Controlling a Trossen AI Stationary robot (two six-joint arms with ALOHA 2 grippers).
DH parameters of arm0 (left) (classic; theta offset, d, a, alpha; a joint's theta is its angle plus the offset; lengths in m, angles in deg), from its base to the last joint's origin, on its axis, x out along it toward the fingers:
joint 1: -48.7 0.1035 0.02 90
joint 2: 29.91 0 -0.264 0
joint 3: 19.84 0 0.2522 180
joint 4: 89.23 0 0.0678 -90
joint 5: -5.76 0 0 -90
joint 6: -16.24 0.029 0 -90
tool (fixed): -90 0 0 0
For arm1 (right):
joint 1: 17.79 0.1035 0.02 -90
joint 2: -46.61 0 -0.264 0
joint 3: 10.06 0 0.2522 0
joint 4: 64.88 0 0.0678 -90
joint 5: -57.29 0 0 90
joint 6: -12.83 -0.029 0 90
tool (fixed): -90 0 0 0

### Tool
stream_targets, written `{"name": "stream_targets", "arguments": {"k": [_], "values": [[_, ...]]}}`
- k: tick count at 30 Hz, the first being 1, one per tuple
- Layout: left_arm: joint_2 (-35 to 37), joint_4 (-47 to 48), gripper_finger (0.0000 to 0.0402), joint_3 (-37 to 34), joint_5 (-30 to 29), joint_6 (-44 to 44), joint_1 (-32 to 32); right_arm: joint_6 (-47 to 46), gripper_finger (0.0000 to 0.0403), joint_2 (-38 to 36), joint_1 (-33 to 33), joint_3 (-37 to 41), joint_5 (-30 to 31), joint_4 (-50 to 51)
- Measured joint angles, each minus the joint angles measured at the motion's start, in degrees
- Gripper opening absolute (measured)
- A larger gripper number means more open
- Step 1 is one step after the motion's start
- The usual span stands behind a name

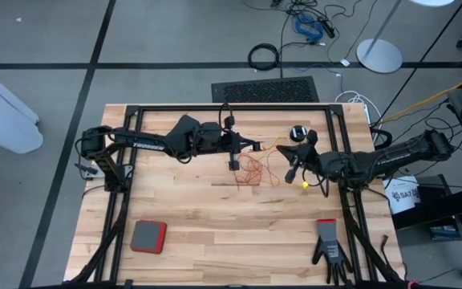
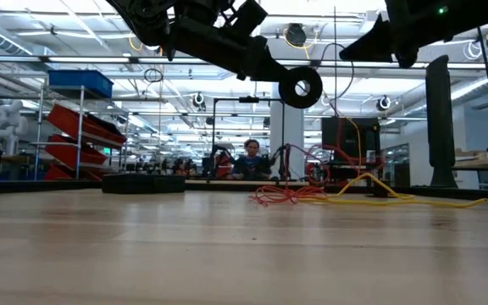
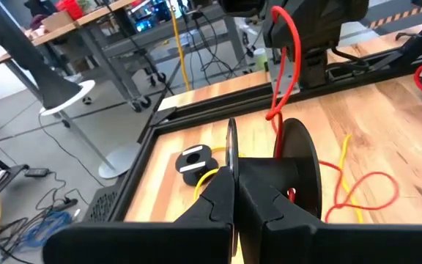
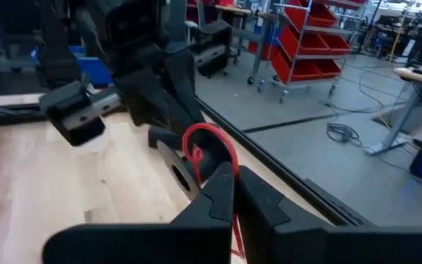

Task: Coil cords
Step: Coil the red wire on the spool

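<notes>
**Two cords, two reels, both arms over the table's middle**

- Left gripper: upper centre of the high view, fingers clamped on the rim of a black reel; reel held clear of the table, upper centre in the low view.
- Right gripper: centre right of the high view, fingers pressed together on the red cord, which loops up just above the fingertips.
- Red cord: loose tangle on the wood, centre of the high view, between the two grippers.
- Yellow cord: by the right gripper, running from the second reel into the red tangle.
- Second reel: flat on the table, upper right of centre.
- Red pad: lower left.
- Black glove: lower right.
</notes>
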Motion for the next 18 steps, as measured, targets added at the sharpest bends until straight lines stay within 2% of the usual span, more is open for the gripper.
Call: {"name": "stream_targets", "arguments": {"k": [12, 18], "values": [[-0.02, -0.95, 0.0, 0.0, -7.31, 1.12, 0.0, 3.5, 0.0, 10.06, -0.02, -0.47, -3.29, -15.35], [-0.02, -3.18, 0.0, 0.0, -8.9, 1.12, 0.0, 5.57, 0.0, 18.95, -0.83, -6.76, -4.48, -15.85]]}}
